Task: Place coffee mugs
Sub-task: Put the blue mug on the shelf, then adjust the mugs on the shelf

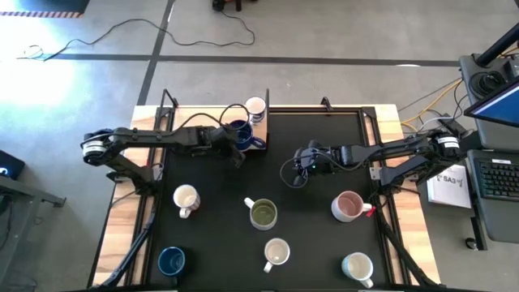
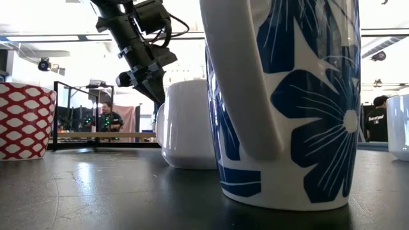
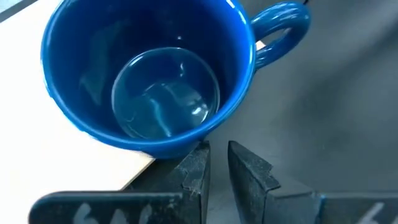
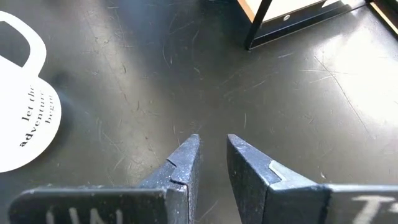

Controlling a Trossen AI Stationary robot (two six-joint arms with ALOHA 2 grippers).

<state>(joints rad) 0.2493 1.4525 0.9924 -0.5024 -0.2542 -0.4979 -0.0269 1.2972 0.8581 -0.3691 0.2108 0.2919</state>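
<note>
A dark blue mug stands upright on a light wooden board at the table's far edge, with its handle pointing away from the board. A white mug stands behind it. My left gripper is just beside the blue mug's base, its fingers nearly together with nothing between them. My right gripper hovers over bare table near the middle, fingers also nearly together. Several more mugs stand on the mat: white, olive-green inside, pink. My left gripper has one fingertip right at the blue mug's lower wall, coming in slanted steeply downward from the near side. I cannot tell whether it touches the mug. The mug stands on the board by its own base.
Near the front edge stand a dark blue mug, a white mug and a blue-flowered white mug. A black metal frame borders the board. A printed white mug stands near my right gripper. A laptop sits off to the right.
</note>
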